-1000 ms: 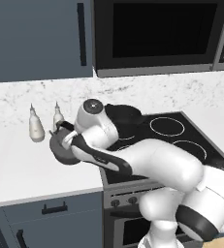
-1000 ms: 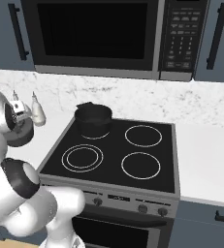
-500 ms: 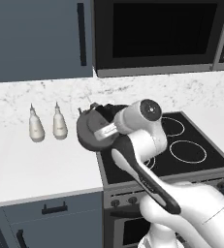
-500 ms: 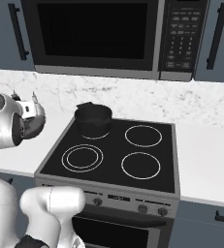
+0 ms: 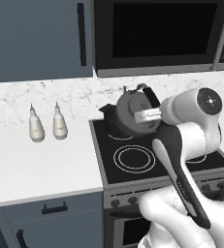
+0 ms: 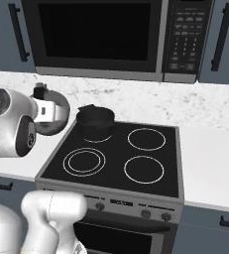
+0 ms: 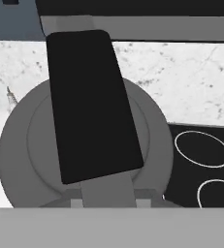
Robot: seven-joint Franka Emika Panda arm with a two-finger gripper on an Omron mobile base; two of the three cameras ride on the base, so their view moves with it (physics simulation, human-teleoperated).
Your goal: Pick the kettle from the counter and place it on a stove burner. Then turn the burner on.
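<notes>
The pincer (image 5: 145, 115), apparently clamped on its handle, holds the kettle (image 5: 130, 114) above the stove.

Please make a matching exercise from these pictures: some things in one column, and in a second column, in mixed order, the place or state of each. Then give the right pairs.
Things:
1. kettle
2. dark pot
3. two white bottles
4. microwave

Places or states:
A. stands on the back left burner of the cooktop
B. mounted above the stove
C. lifted in the air, held by the gripper
D. stand on the white counter, left of the stove

Pairs: 1-C, 2-A, 3-D, 4-B
</notes>
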